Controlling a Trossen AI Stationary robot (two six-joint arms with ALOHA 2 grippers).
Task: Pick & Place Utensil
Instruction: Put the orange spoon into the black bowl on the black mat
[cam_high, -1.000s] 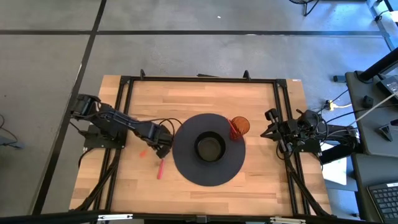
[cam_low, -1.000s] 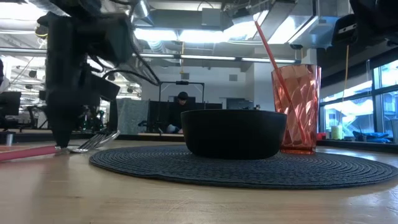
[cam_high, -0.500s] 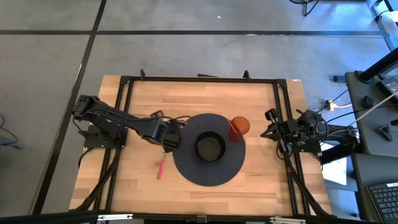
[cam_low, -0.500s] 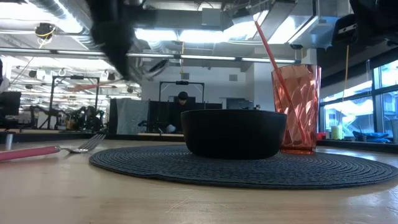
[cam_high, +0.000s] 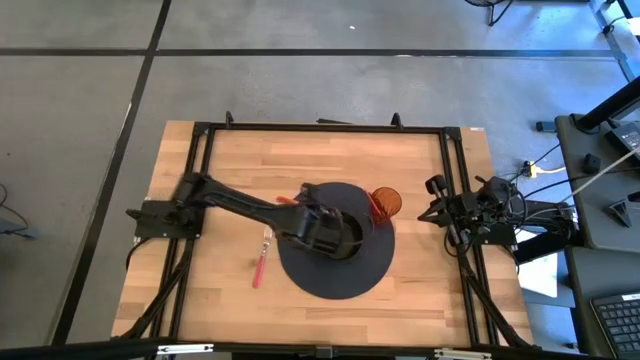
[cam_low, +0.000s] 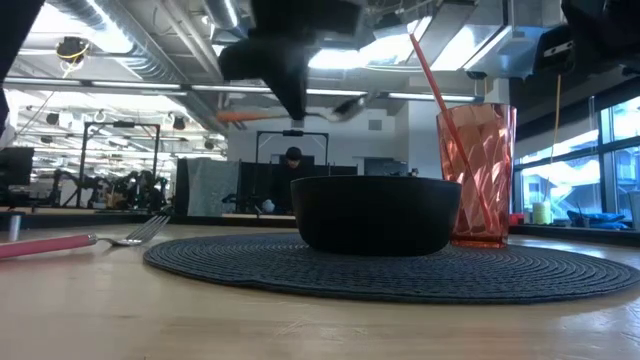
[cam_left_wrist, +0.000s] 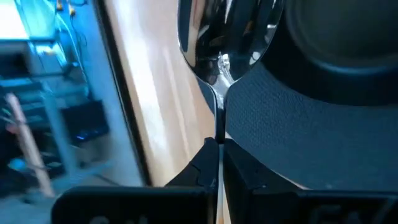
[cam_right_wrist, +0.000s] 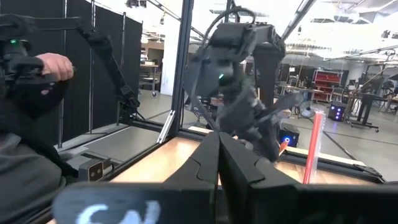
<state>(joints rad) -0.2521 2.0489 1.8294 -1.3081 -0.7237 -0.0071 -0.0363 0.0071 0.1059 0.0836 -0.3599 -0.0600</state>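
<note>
My left gripper (cam_high: 318, 228) (cam_low: 297, 112) hangs over the left part of the black bowl (cam_high: 338, 237) (cam_low: 375, 213), shut on a spoon with an orange handle (cam_low: 243, 117) and a metal bowl (cam_left_wrist: 224, 31). The black bowl sits in the middle of a round dark placemat (cam_high: 335, 280). A fork with a pink handle (cam_high: 261, 262) (cam_low: 60, 243) lies flat on the wood left of the mat. My right gripper (cam_high: 445, 212) (cam_right_wrist: 217, 158) waits shut at the table's right edge. My left gripper pinches the spoon between its two fingers at the thin neck (cam_left_wrist: 219, 121) just behind the metal bowl. The fingers (cam_low: 295, 100) come from above, pointing down, and lie across the spoon. The spoon is lifted clear and roughly level above the black bowl.
An orange tumbler (cam_high: 385, 203) (cam_low: 478, 175) with a red straw stands on the mat's far right part, beside the bowl. A black frame rail (cam_high: 320, 128) runs around the table. Bare wood lies left of and beyond the mat. A person's hand (cam_right_wrist: 53, 65) shows past the table.
My left gripper has risen from the table beside the fork and swung toward the table's right, ending over the black bowl. The spoon has come up with it, lifted clear of the wood. The fork has stayed on the table.
</note>
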